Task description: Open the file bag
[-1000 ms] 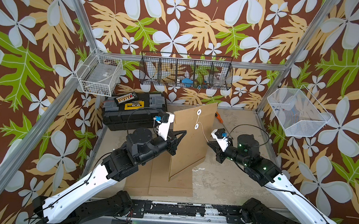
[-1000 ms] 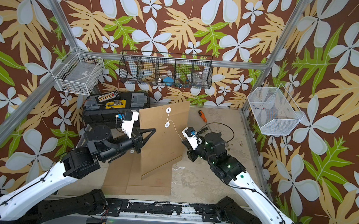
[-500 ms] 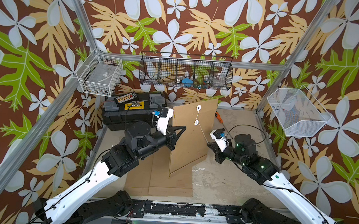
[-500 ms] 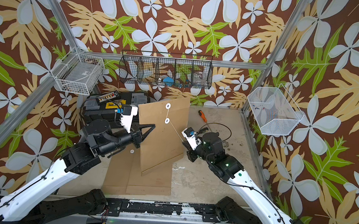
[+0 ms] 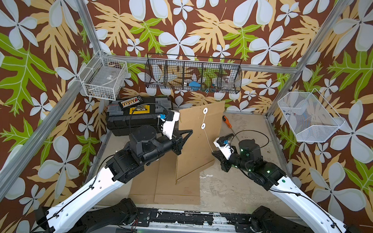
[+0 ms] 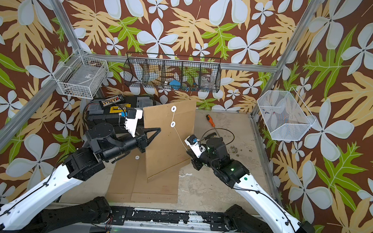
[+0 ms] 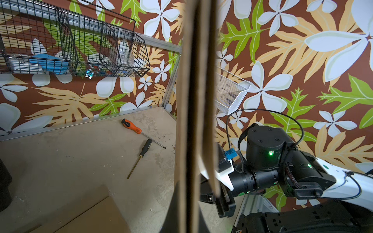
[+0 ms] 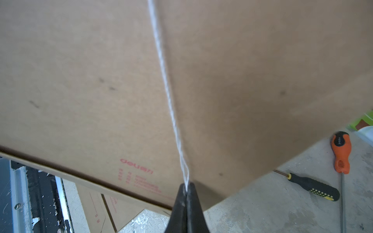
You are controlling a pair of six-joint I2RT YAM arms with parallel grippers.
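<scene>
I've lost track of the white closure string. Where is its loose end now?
In the right wrist view the string ends pinched in the shut right gripper, beside the upright file bag, right of centre in the top left view.

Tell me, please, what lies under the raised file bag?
Flat brown envelopes lie on the table beneath the file bag; what they cover is hidden.

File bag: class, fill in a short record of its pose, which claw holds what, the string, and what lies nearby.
pose: file bag upright
left claw: shut on the bag's side edge
right claw: shut on the string
string: taut, from lower white disc to right claw
nearby: flat envelopes on table, orange screwdriver, black screwdriver, toolbox
</scene>
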